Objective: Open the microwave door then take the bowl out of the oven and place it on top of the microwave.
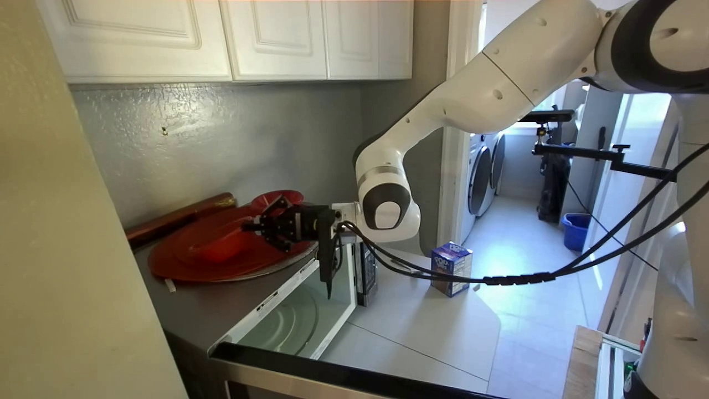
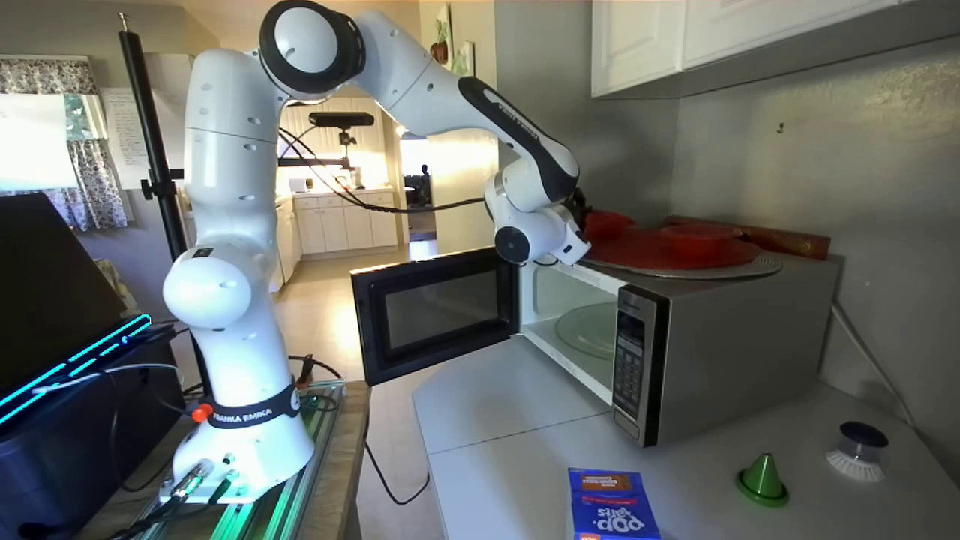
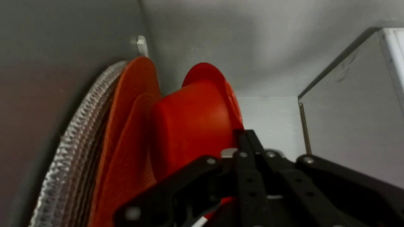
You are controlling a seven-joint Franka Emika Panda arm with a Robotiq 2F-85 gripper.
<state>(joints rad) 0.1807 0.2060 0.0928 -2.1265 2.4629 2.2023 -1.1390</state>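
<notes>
The microwave (image 1: 210,302) has its door (image 2: 441,309) swung open. Its glass turntable (image 2: 589,328) shows inside. A red bowl (image 1: 221,245) is at the top of the microwave, over a red mat; whether it rests on the mat is unclear. It also shows in an exterior view (image 2: 606,223) and in the wrist view (image 3: 192,123), base toward the mat. My gripper (image 1: 249,225) is at the bowl's rim. In the wrist view its fingertips (image 3: 245,132) are together, with the rim running in between them. In an exterior view the fingers are mostly behind the wrist.
Another red bowl (image 1: 277,197) and round red mats (image 1: 177,260) lie on the microwave, with a reddish roll (image 1: 183,217) along the wall. Cabinets (image 1: 277,41) hang above. A Pop-Tarts box (image 1: 451,269), a green cone (image 2: 763,480) and a brush (image 2: 859,450) stand on the counter.
</notes>
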